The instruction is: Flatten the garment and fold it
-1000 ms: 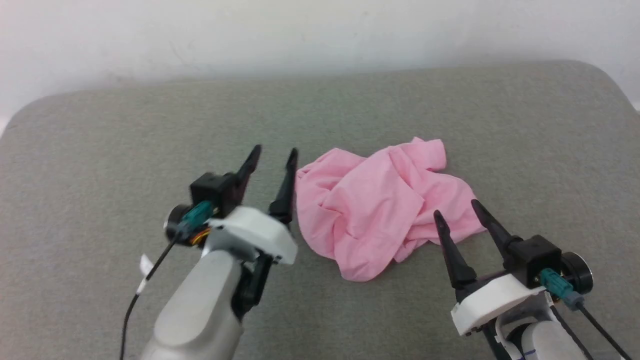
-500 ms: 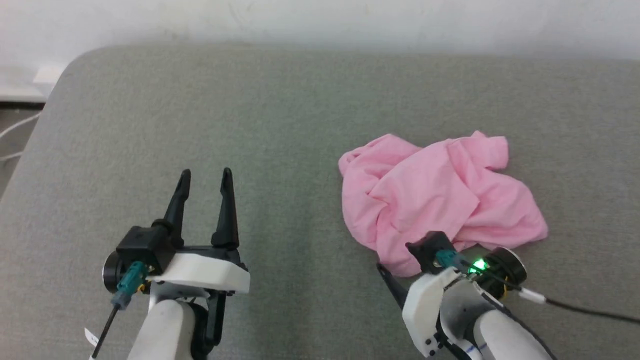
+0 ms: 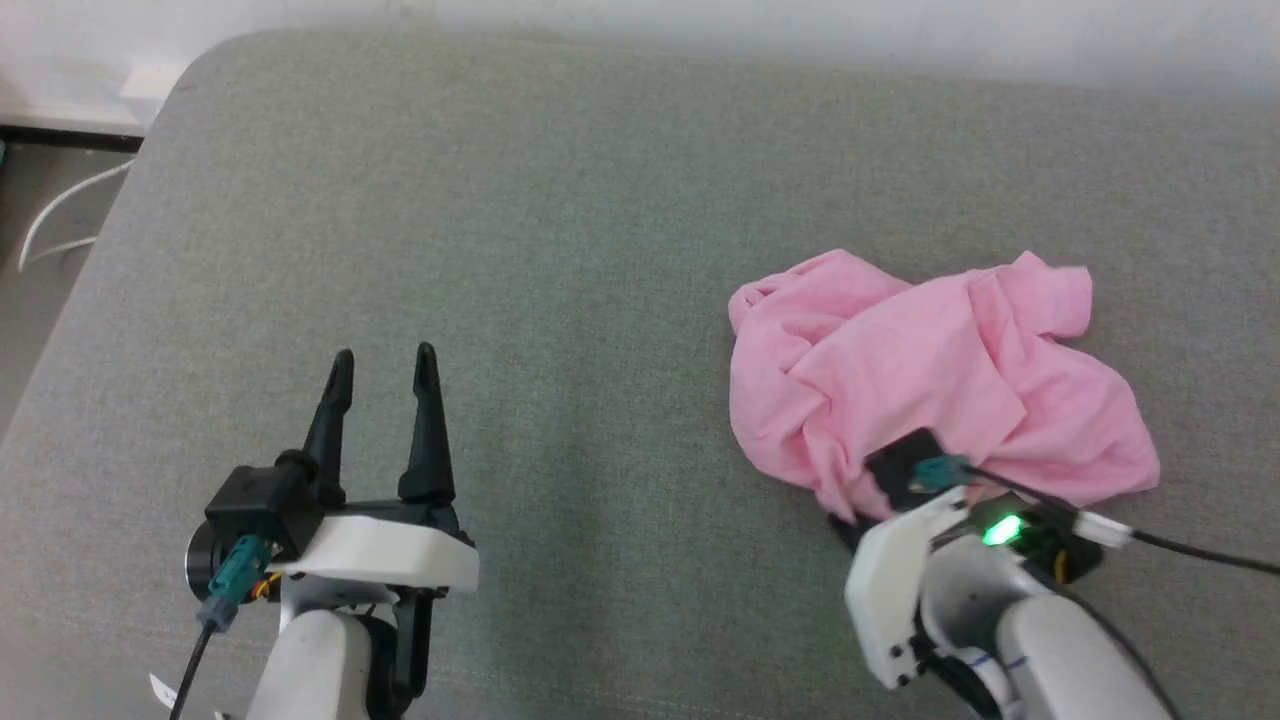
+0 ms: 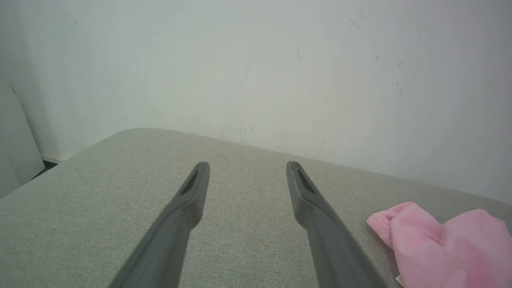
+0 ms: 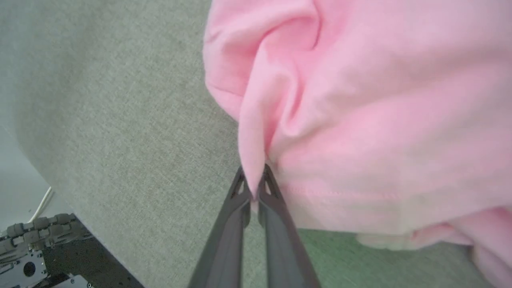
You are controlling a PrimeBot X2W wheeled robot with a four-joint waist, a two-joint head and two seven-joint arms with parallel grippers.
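The pink garment (image 3: 940, 380) lies crumpled in a loose heap on the grey cushion, right of centre. In the right wrist view my right gripper (image 5: 253, 182) is shut on a narrow fold of the garment (image 5: 360, 120) at its near left edge. In the head view that arm's white wrist housing (image 3: 900, 570) covers the fingers. My left gripper (image 3: 383, 365) stands open over bare cushion, well left of the garment and apart from it. In the left wrist view the left gripper (image 4: 248, 170) holds nothing, and a corner of the garment (image 4: 440, 244) shows at the lower right.
The grey cushion (image 3: 560, 250) ends in a rounded corner at the far left, with floor and a white cable (image 3: 60, 210) beyond it. A white wall runs along the back. A grey machine part (image 5: 36, 248) sits below the cushion's edge.
The head camera has shifted. My right gripper went from open beside the garment to shut on a fold at its near edge. My left gripper drew away from the garment to the left.
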